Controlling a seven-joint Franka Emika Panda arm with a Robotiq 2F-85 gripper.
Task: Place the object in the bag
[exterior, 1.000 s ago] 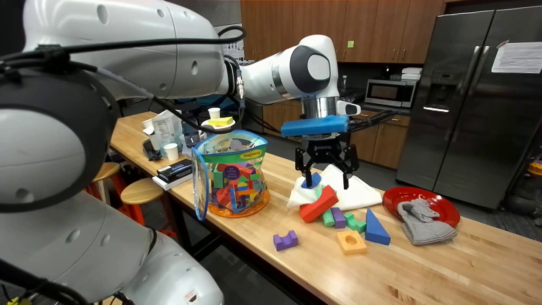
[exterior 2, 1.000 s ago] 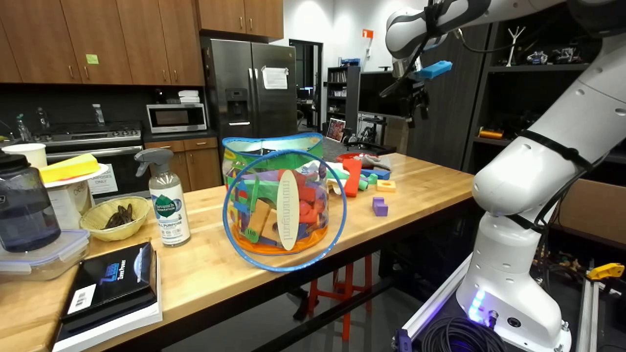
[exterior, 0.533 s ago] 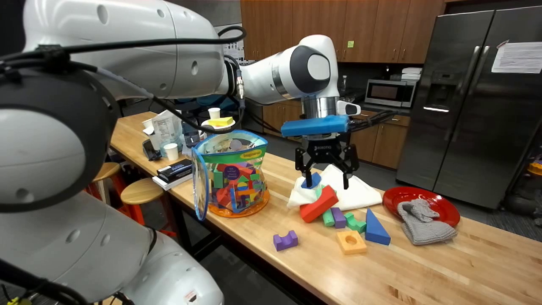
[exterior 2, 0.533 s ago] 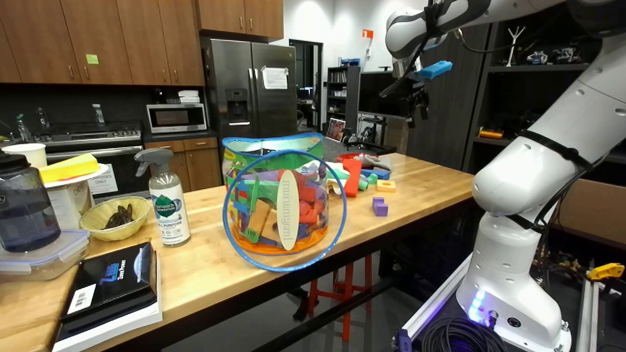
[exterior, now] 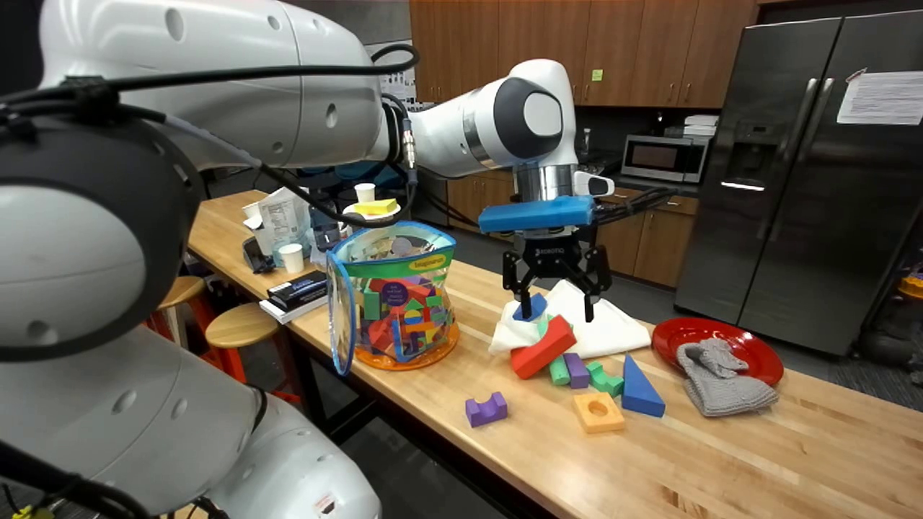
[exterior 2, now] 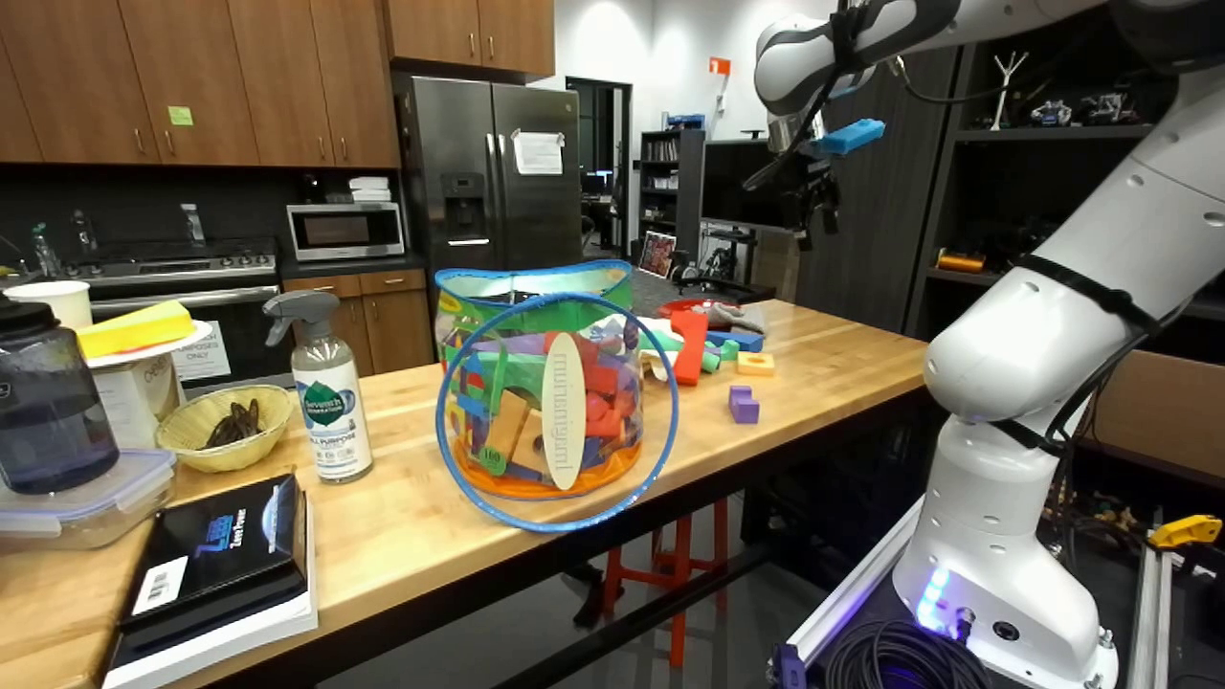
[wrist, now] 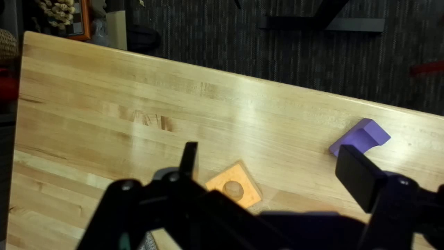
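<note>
White arm (exterior: 238,108), black cables (exterior: 288,70); black gripper (exterior: 557,310) marked ROBOTIQ.

Bag (exterior 2: 564,411) by desk's (exterior 2: 402,517) robot-side edge is reading "Imaginarium"; bottle (exterior 2: 330,411), "Seventh Generation"; gripper (exterior: 557,310), "ROBOTIQ"; oven sign (exterior 2: 203,358), "PURPOSES ONLY".

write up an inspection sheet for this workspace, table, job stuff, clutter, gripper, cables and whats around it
Surface: pale wooden table, darker patches in its grain.
Job's things: blue wedge rests on the table, outside the see-through bag; bag upright, lid hanging open, toys inside.
Clutter: red block, another blue block, orange square with a hole, notched purple block, white cloth, spray bottle; grey cloth partly over a red dish.
Gripper: hangs above the table, fingers apart.
In the fingers: nothing seen.
Cables: black cable along the arm; coiled cable by its base.
Surroundings: fridge, microwave, stools beside the table.
</note>
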